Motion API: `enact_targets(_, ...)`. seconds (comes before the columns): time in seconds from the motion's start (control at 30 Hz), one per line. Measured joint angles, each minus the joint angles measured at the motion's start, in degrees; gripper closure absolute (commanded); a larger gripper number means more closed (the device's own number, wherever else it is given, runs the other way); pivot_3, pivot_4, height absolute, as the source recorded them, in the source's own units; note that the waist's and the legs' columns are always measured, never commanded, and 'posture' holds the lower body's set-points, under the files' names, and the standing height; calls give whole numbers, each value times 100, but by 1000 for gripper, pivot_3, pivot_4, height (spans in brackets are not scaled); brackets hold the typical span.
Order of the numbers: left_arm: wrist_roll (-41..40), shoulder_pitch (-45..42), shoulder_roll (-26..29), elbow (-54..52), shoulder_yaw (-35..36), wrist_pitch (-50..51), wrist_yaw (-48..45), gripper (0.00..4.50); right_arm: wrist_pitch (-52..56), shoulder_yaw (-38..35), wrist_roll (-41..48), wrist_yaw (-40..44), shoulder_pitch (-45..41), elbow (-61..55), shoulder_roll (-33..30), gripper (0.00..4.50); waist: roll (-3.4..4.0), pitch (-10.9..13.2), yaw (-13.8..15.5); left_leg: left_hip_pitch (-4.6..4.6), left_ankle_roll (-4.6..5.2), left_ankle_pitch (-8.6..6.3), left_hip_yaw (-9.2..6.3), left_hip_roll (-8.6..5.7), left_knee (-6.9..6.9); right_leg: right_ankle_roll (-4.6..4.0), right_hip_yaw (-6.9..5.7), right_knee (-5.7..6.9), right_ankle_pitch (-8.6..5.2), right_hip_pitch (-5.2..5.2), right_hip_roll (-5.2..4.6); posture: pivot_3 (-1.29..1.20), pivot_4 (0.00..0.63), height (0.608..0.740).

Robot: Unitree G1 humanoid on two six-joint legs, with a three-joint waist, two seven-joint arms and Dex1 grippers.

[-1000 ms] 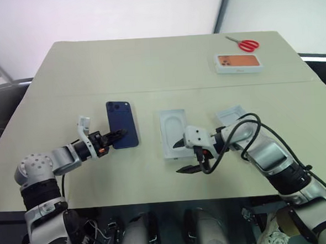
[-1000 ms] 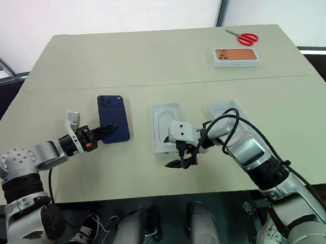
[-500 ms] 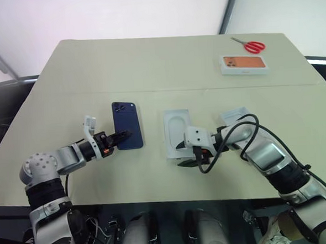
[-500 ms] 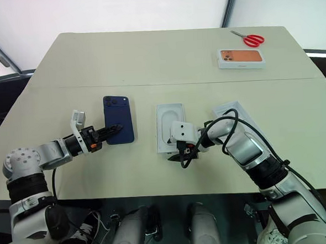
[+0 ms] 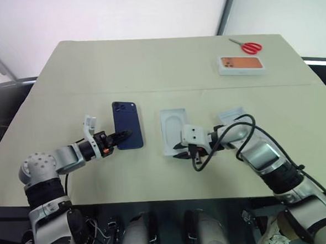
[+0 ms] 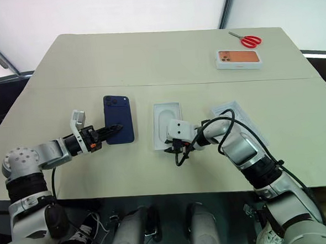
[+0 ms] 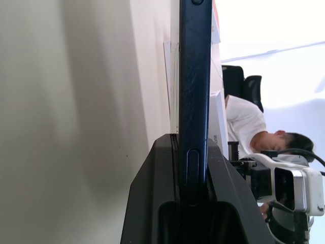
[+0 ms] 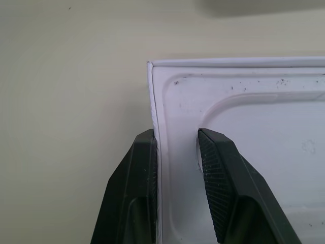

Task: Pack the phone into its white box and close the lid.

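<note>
Showing, in the left eye view, the phone (image 5: 127, 124) held flat just above the counter (image 5: 148, 67) by the left gripper (image 5: 121, 136), whose fingers are clamped on its near edge. Just beside it lies the white box (image 5: 165, 134), its top showing an insert (image 5: 174, 125) with an oval recess. The right gripper (image 5: 179, 153) sits at the box's near end, and the lid (image 5: 233, 115) lies behind that arm. A box picturing an orange phone (image 5: 241, 64) and red scissors (image 5: 250, 46) lie close together.

Left wrist view: the phone is seen edge-on, pinched between both fingers (image 7: 152, 203).

Right wrist view: the fingers (image 8: 218, 178) stand narrow, astride the box's corner rim (image 8: 152, 101), apparently not yet pinching.

Step in hand, as judged: securing the box. The next move calls for a firm pinch and a cleared recess before the phone goes in
</note>
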Motion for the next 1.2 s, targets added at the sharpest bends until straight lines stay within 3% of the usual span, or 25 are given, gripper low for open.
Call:
enact_targets(0.3,-50,-247,12,51,111,19,95,4500,100,233,-347,-692,-369,564,1096,3264,-3,-3,-155,4,-10,5,-1,60,14,-25,3,-1,13,3,66,0,150,738)
enact_targets(0.4,-110,-352,10,44,159,86,121,4500,136,231,-327,-725,-374,651,1162,2348,-3,-3,-155,4,-10,6,0,61,14,-25,4,-1,13,4,69,0,150,738)
enact_targets(0.53,-119,-351,-31,28,180,141,217,4500,16,256,-301,-585,-348,639,1071,306,-1,-2,-126,1,-10,6,0,56,15,-25,4,-2,13,5,67,0,150,738)
enact_targets(0.57,-119,-346,-46,2,180,147,233,4500,9,256,-267,-513,-333,604,1006,48,-1,-2,-112,1,-10,6,0,55,15,-25,4,-2,13,5,66,0,150,738)
enact_targets(0.83,-120,-348,-239,-80,143,232,254,4500,159,261,-235,-85,-367,333,449,48,-1,-1,19,0,-10,5,-2,55,17,-26,6,-3,13,3,64,0,150,738)
enact_targets(1.2,-111,-351,-197,-61,154,227,259,4500,563,253,-31,29,-381,171,523,48,-1,-1,21,-3,-10,5,-2,55,18,-28,6,-4,14,1,63,0,150,738)
